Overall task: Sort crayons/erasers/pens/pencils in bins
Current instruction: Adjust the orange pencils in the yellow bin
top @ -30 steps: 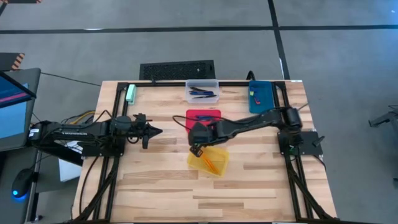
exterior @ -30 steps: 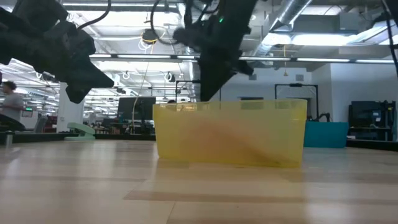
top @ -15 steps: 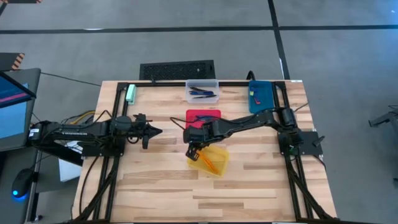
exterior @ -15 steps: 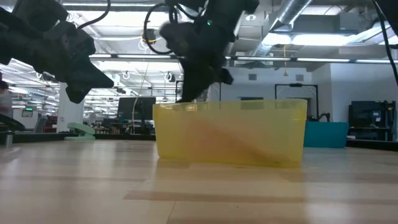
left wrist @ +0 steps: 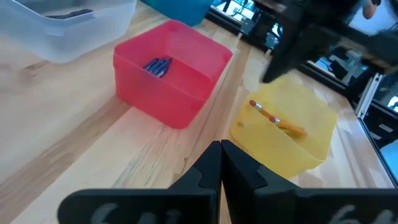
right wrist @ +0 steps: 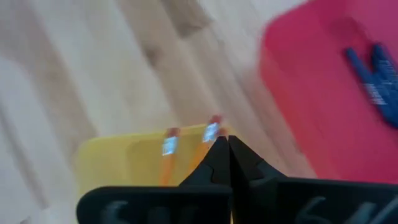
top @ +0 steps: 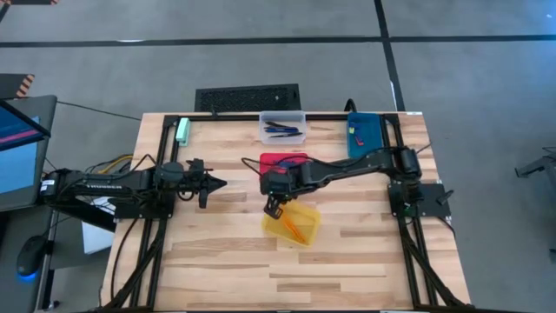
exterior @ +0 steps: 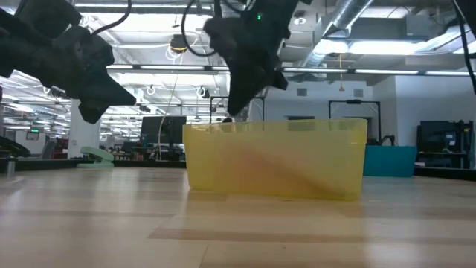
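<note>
Two pencils [top: 293, 228] lie slantwise in the yellow bin [top: 306, 231] near the middle of the worktop [top: 347, 261], directly beneath the right gripper [top: 274, 207], which hangs over that bin's far-left corner with its jaws pressed together, holding nothing. The red bin [top: 291, 159] with its blue crayons [left wrist: 157, 65] sits just behind. The left gripper [top: 217, 183], likewise pinched closed and empty, waits near the left edge, farther off.

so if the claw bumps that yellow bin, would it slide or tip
The yellow bin would probably slide: it looks like thin, see-through plastic on smooth wood, with only pencils inside, so it is likely light. Tipping seems unlikely, since it is wide and low. The right claw hangs over its corner.
</note>
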